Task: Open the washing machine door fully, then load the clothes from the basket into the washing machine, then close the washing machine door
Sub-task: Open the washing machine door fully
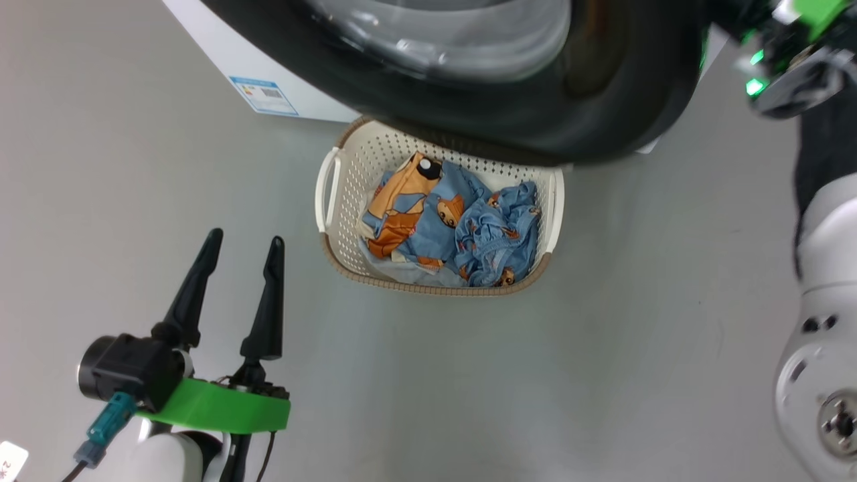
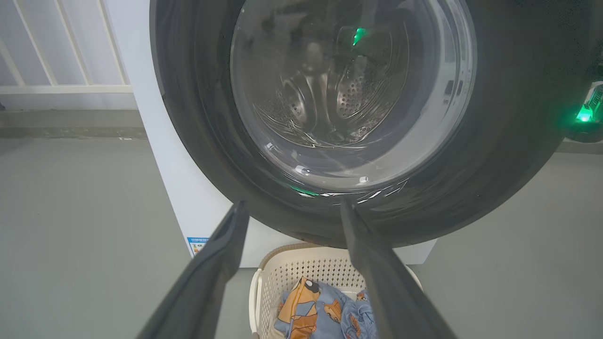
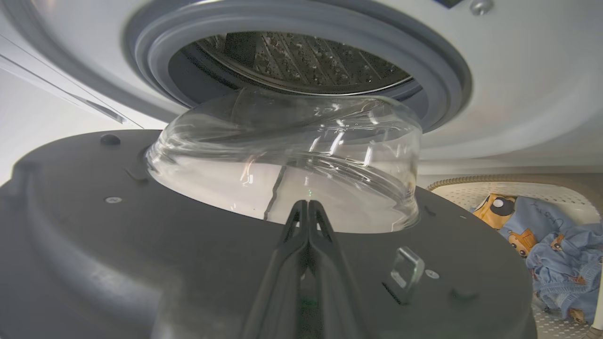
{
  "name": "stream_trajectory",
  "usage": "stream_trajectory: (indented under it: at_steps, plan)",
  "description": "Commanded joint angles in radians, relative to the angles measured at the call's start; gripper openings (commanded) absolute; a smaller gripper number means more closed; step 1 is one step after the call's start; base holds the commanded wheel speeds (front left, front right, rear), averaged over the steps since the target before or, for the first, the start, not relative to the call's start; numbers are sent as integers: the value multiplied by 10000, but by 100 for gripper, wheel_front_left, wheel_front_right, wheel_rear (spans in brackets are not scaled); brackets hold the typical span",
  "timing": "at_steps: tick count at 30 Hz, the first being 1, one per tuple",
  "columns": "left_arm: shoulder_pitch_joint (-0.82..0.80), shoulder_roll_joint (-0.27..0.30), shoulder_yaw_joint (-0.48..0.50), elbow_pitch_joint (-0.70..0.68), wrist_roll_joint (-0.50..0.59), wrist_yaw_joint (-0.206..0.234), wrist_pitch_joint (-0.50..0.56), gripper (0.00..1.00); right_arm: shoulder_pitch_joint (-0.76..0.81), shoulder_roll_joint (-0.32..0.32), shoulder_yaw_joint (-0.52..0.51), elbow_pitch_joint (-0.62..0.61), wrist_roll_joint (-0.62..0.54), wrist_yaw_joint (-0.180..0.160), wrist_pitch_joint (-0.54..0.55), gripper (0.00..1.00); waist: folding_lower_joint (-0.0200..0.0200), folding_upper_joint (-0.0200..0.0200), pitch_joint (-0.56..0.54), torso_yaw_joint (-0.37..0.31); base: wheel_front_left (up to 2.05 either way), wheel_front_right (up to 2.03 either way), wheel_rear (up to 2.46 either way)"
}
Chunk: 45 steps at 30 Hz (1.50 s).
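My shut, empty right gripper [image 3: 307,207] seems pressed to the inside of the door [image 3: 94,226]; if it slips, the door hangs over the basket [image 1: 341,201], blocking my open, empty left gripper [image 1: 245,237].

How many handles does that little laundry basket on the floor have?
2. The left handle is on the basket's end toward the robot's left; the right handle is on the opposite end. The washing machine door hides part of the far rim.
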Motion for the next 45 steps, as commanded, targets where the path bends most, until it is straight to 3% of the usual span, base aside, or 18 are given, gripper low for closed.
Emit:
stream_trajectory:
  at_steps: [1, 22, 33, 45]
  plan:
    - [-54, 187, 303, -312, 63, -25, -63, 100, 44, 408, 327, -296, 182, 31, 155, 0, 0, 0, -84, -2, 0, 0, 0]
    - [234, 187, 379, -336, 148, -25, -63, 100, 2805, 411, 4911, -1779, 4297, 31, 232, 0, 0, 0, -867, 100, 0, 0, 0]
    - [390, 187, 475, -327, 259, -25, -63, 100, 4132, 411, 6252, -3022, 5633, 31, -308, 0, 0, 0, -1174, -13, 0, 0, 0]
    - [528, 187, 461, -258, 449, -25, -63, 100, 5086, 411, 6942, -3547, 5946, 31, -689, 0, 0, 0, -1648, -53, 0, 0, 0]
